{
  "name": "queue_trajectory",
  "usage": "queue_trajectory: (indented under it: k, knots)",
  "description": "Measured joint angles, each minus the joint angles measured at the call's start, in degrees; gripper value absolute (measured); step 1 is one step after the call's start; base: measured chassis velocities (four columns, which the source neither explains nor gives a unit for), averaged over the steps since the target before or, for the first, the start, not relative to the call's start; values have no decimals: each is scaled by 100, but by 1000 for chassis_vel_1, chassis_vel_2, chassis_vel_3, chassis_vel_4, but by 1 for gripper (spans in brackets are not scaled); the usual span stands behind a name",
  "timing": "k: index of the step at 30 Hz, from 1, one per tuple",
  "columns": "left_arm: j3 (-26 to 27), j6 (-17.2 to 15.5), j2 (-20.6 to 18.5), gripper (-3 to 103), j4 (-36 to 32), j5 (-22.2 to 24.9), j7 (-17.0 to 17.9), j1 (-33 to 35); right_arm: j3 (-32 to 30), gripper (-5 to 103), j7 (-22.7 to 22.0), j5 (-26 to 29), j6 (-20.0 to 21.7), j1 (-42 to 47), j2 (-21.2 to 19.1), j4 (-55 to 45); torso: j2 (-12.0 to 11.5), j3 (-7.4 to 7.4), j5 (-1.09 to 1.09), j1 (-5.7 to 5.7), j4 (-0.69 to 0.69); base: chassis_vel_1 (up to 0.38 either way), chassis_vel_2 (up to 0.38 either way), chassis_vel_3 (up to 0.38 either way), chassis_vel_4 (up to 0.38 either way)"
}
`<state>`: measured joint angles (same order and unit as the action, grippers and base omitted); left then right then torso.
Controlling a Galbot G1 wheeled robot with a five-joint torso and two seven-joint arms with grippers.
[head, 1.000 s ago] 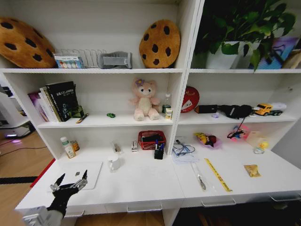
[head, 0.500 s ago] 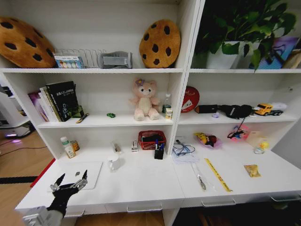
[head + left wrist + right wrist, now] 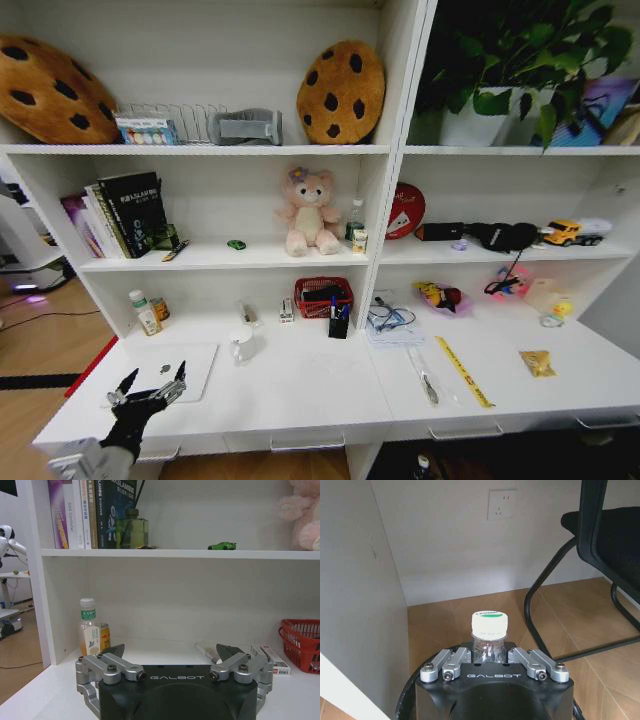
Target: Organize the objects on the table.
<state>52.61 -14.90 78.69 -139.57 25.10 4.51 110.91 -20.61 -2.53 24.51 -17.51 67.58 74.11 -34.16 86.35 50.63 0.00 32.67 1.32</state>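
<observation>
Laptop (image 3: 168, 370): thin, flat, slippery; you should grab an edge.
Left gripper (image 3: 150, 389): fingers spread wide, just beside it.
Right gripper (image 3: 491, 656): pinching a bottle (image 3: 490, 635).

left hand (image 3: 170, 661): "GALBOT" | right hand (image 3: 490, 656): "GALBOT"

Left gripper (image 3: 150, 390) hung fingers spread over the table's (image 3: 300, 390) left front corner, the laptop (image 3: 170, 368) just ahead of it. Bare desktop ran from the laptop rightward to the bagged tool. Back edge crowded: bottles (image 3: 93, 632), white mug (image 3: 241, 346), red basket (image 3: 323, 297), pen holder (image 3: 338, 322). Right gripper (image 3: 492, 657) sat clamped on a capped bottle (image 3: 490, 630), a chair leg (image 3: 540, 605) near.
</observation>
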Motion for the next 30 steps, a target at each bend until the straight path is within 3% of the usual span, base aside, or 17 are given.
queue_trajectory:
  k: [4,6,7,8,9,13,15,16,18,20,21,23,26,28,30]
  knots:
    - [0,0,0,100,0,0,0,0,-3,27,-28,-134,-35,-14,25,163,0,0,-1,0,2,0,0,0,0]
    - [0,0,0,100,0,0,0,0,-5,37,-3,-104,-150,-34,19,360,0,0,0,0,2,0,0,0,0]
    - [0,0,0,100,0,0,0,0,-5,37,-3,-104,-150,-34,19,360,0,0,0,0,2,0,0,0,0]
    - [0,0,0,100,0,0,0,0,-3,48,132,88,-220,-22,-17,421,1,0,0,0,1,0,0,0,0]
    - [0,0,0,100,0,0,0,0,-3,48,132,88,-220,-22,-17,421,1,0,0,0,1,0,0,0,0]
    - [0,0,0,100,0,0,0,0,17,64,244,228,-384,121,-76,404,1,-1,1,0,1,0,0,0,0]
    - [0,0,0,100,0,0,0,0,17,64,244,227,-389,127,-76,403,1,-1,0,0,1,0,0,0,0]
    - [0,0,0,100,0,0,0,0,17,75,244,201,-432,219,-91,362,1,-1,0,0,0,0,0,0,0]
    - [0,0,0,100,0,0,0,0,17,80,232,163,-474,355,-99,267,1,-1,0,-1,0,0,0,0,0]
    - [0,0,0,100,0,0,0,0,-22,91,80,15,-584,940,-141,-335,1,-1,1,-1,2,0,0,0,0]
    - [0,0,0,100,0,0,0,0,-22,91,80,15,-584,940,-141,-335,1,-1,1,-1,2,0,0,0,0]
    - [0,0,0,100,0,0,1,0,-120,99,-14,112,-466,1840,-335,-1720,1,-1,1,-1,0,0,0,0,0]
    - [0,0,0,100,0,0,-1,0,-217,100,6,193,-389,2339,-446,-2446,1,-1,1,-1,-1,0,0,0,0]
    - [0,0,0,100,0,0,-1,0,-751,100,410,208,-270,3551,-485,-4039,1,-2,-1,-1,3,0,0,0,0]
    - [0,0,0,100,0,0,1,0,-870,100,488,184,-269,3774,-468,-4316,2,-1,-2,-2,4,0,0,0,0]
